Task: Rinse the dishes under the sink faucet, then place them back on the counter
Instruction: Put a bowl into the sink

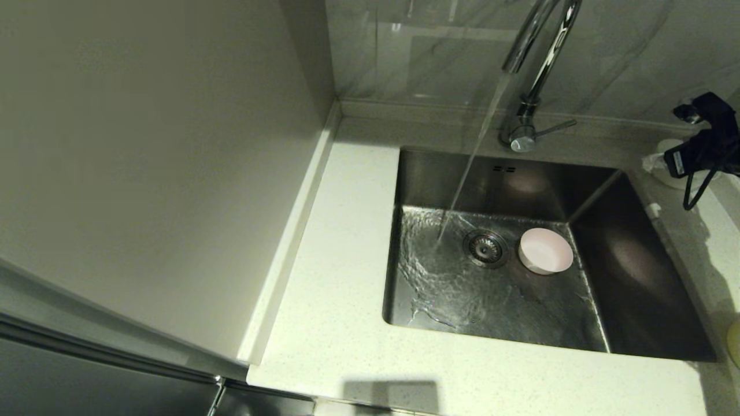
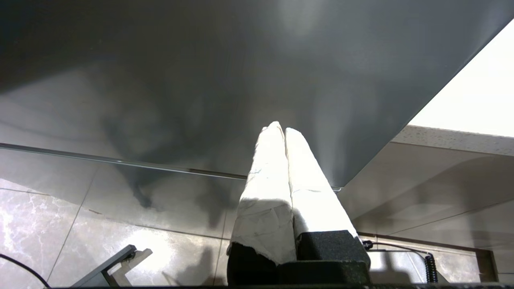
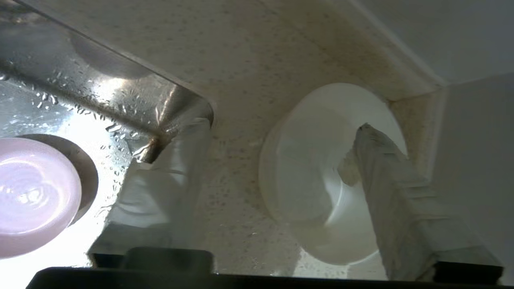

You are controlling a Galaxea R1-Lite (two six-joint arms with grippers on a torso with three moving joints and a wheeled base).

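Hanging off to the left below the tabletop edge, the left tool (image 2: 280, 132) has its two wrapped fingers pressed together, gripping nothing, with floor tiles beneath it. Next comes the speckled tabletop (image 1: 341, 277), then the sink (image 1: 636, 277), where water runs from the faucet (image 1: 540, 63) and spreads over the basin floor left of the drain strainer (image 1: 485, 247). Just right of the strainer the pale pink bowl (image 1: 546, 250) sits upright in the basin. Farther right, at the back corner of the tabletop beside the sink, the right tool (image 3: 277, 164) is spread wide above the white bowl (image 3: 317, 176), one finger (image 3: 385, 172) inside its rim and the other outside it toward the sink. A pale yellow bowl (image 1: 734, 344) shows at the right edge.
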